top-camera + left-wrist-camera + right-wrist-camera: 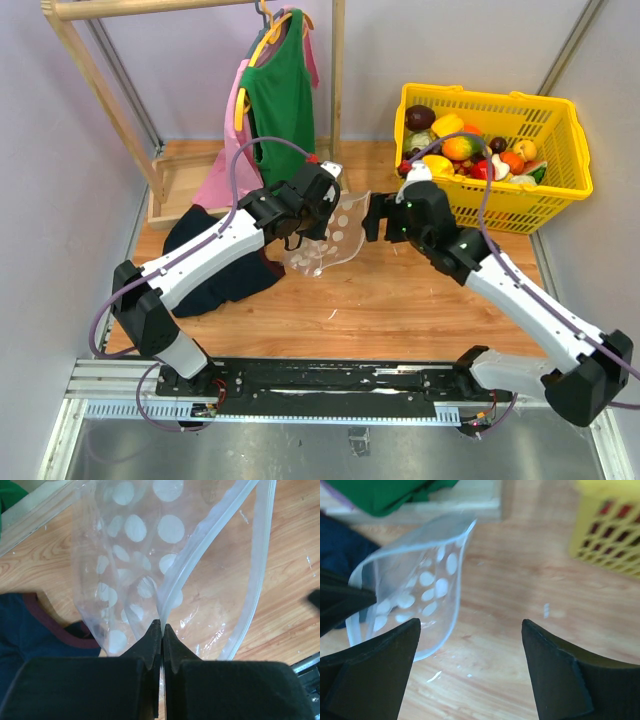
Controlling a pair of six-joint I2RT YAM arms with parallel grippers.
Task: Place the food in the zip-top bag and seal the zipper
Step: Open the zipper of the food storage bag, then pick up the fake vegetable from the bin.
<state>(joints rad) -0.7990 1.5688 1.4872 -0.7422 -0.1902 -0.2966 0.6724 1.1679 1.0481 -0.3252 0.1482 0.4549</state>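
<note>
Got the left gripper [162,625] clamped on the thin clear zipper strip [192,540] of the clear white-dotted zip-top bag [330,240], centre frame. The opposite lip is already spread, so move the wide-open right gripper [470,630] away. Then fetch colourful toy food [465,150] from the yellow plastic basket [500,208], upper right.

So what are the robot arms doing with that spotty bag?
The left gripper is pinched shut on the zipper edge of the clear dotted bag, so its mouth gapes open. The right gripper is open and empty, just beside the bag. The toy food is all in the yellow basket; nothing is in the bag yet.
</note>
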